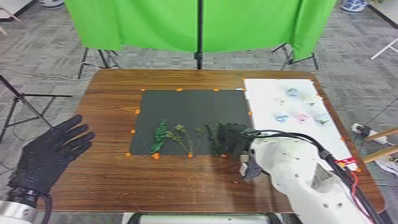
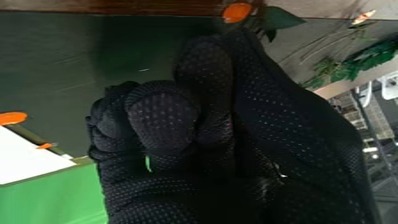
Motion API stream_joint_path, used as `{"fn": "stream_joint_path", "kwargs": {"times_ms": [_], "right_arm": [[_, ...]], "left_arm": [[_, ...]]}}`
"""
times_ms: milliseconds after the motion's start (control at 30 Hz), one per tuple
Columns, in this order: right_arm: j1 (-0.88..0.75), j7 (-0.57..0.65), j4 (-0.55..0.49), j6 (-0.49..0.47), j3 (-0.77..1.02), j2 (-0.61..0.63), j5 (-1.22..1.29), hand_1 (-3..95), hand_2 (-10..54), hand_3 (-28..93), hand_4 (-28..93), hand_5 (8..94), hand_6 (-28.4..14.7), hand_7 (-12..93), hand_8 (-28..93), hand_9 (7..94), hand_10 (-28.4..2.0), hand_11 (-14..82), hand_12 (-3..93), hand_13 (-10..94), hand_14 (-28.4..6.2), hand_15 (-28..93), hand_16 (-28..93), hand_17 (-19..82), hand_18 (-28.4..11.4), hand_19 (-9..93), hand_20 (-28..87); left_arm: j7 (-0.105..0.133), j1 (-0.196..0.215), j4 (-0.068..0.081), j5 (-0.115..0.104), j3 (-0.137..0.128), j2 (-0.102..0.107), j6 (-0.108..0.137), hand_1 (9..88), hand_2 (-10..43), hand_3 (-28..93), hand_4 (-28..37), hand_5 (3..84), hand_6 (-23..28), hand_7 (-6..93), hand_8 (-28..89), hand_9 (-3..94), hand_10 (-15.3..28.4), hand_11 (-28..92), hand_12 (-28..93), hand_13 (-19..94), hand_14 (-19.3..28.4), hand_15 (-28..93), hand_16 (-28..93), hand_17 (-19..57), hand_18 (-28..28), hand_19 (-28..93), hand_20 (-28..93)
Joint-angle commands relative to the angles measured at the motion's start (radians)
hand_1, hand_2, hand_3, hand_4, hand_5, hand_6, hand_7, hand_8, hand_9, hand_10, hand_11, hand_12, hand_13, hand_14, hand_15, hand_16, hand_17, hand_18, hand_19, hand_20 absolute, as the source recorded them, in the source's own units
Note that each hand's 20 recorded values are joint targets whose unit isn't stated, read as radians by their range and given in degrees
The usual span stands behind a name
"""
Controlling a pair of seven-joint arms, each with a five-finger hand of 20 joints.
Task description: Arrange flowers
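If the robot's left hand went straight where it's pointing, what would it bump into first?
Probably the green cloth: the left hand seems to point over the table toward it, though its height is hard to judge.

No readable lettering
No text, label, brand, number or sign can be read in the head view or the right wrist view.

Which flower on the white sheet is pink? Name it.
The middle flower of the near row, just right of a clearly blue one. It alone looks pink; the others look blue or pale.
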Motion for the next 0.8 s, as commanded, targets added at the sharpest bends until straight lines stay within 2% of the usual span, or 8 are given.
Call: {"fn": "stream_joint_path", "kwargs": {"times_ms": [33,333,433,500,567,700,733,800], "right_arm": [[0.004,0.008,0.025,0.006,0.018,0.015,-0.046,11.5,-0.6,77,-28,65.1,-4.2,62,-22,80.8,-11.0,49.8,30.7,79,-6.5,73,27,35,-22.4,90,40],[0.021,0.021,0.024,0.058,0.069,0.059,-0.074,11.4,-0.7,77,-28,65.6,-4.1,62,-22,81.2,-10.9,49.7,30.7,79,-6.5,73,27,35,-22.4,90,40],[0.024,0.032,0.038,0.166,0.072,0.099,-0.155,12.3,-1.2,78,-28,64.7,-4.1,62,-22,80.4,-11.0,49.9,30.9,79,-6.7,73,28,34,-22.2,90,40],[0.024,0.06,0.036,0.198,0.095,0.111,-0.16,13.5,-1.5,78,-28,63.2,-4.0,60,-23,78.4,-11.4,50.3,31.3,77,-7.0,73,28,34,-21.8,89,40],[0.024,0.075,0.04,0.253,0.108,0.136,-0.17,15.4,-1.2,79,-28,61.6,-4.0,55,-24,75.0,-11.7,51.0,31.2,74,-7.3,74,27,33,-21.5,88,40],[0.006,0.088,0.063,0.348,0.123,0.184,-0.305,19.0,-2.8,81,-28,53.8,-5.4,38,-22,57.1,-13.0,50.7,25.9,59,-9.4,75,22,29,-20.6,86,41],[0.007,0.131,0.074,0.386,0.101,0.205,-0.338,19.4,-3.7,83,-28,51.4,-5.3,36,-21,54.0,-12.2,48.9,23.8,56,-9.8,74,20,28,-20.5,86,41],[0.005,0.135,0.088,0.36,0.108,0.214,-0.395,20.7,-5.2,84,-28,49.2,-4.8,32,-21,52.2,-11.2,40.6,20.2,52,-10.3,71,18,27,-20.5,85,42]], "left_arm": [[-0.002,0.01,0.006,0.001,0.003,0.003,0.004,25.1,0.0,72,-23.4,35.9,2.5,21.1,-10,28.3,12.1,25,14,23,14.7,34,-1,-10.9,21.0,44,6],[0.004,0.022,0.0,0.005,-0.001,-0.007,0.0,25.2,0.1,72,-23.3,35.8,2.4,21.3,-10,28.3,12.1,25,14,23,14.7,34,-1,-10.9,21.0,44,6],[0.003,0.02,0.001,0.005,-0.001,-0.008,-0.003,25.2,0.1,72,-23.4,35.9,2.5,21.2,-10,28.3,12.1,25,14,23,14.7,34,-1,-10.9,21.0,44,6],[0.006,0.022,0.0,0.005,-0.002,-0.009,0.0,25.2,0.1,72,-23.4,35.9,2.5,21.2,-10,28.2,12.1,25,14,23,14.7,34,-1,-10.9,21.0,44,6],[0.005,0.024,0.0,0.005,-0.002,-0.011,0.002,25.2,0.1,72,-23.4,35.9,2.5,21.2,-10,28.3,12.1,25,14,23,14.7,34,-1,-10.9,21.0,44,6],[0.005,0.02,0.001,0.005,-0.001,-0.011,0.002,25.2,0.1,72,-23.4,35.9,2.5,21.1,-10,28.3,12.2,25,14,23,14.7,34,-1,-10.9,21.0,44,6],[0.005,0.022,0.0,0.006,-0.001,-0.011,0.002,25.2,0.1,72,-23.4,35.9,2.5,21.2,-10,28.3,12.2,25,14,23,14.7,34,-1,-10.9,21.0,44,6],[0.008,0.023,0.0,0.006,-0.002,-0.012,0.003,25.2,0.1,72,-23.4,35.9,2.5,21.2,-10,28.3,12.1,25,14,23,14.7,34,-1,-10.9,21.0,44,6]]}}
